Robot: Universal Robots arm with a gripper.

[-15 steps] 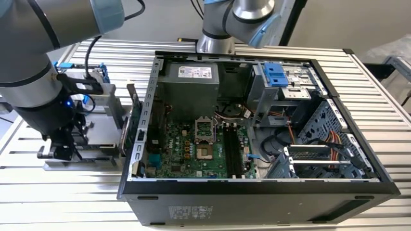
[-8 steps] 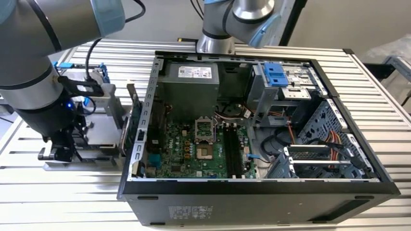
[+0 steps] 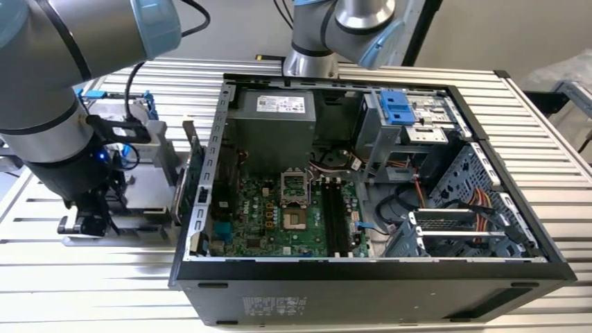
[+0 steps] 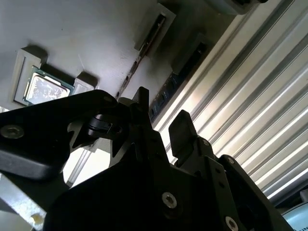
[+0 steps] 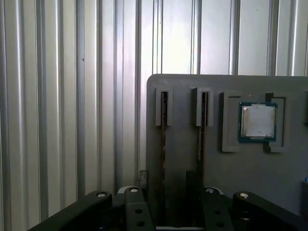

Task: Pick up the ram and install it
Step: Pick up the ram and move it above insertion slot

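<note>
The computer case (image 3: pixel 370 291) lies open on the middle of the bench (image 3: pixel 555 139). My tray (image 5: pixel 226 163) sits beside it, toward the bench edge at the exterior view's left. In the tray, the chip (image 5: pixel 258 121) lies in a recess, with two slots alongside. The ram (image 5: pixel 163 134) stands on edge in the slot farther from the chip. My gripper (image 5: pixel 167 177) hangs over it, one finger on either side.

An open computer case (image 3: pixel 370 291) (motherboard (image 3: pixel 263 225) exposed) lies on the ribbed metal table (image 3: pixel 545 125); a grey slotted holder (image 5: pixel 240 178) carries a square silver-topped chip (image 5: pixel 258 121).
</note>
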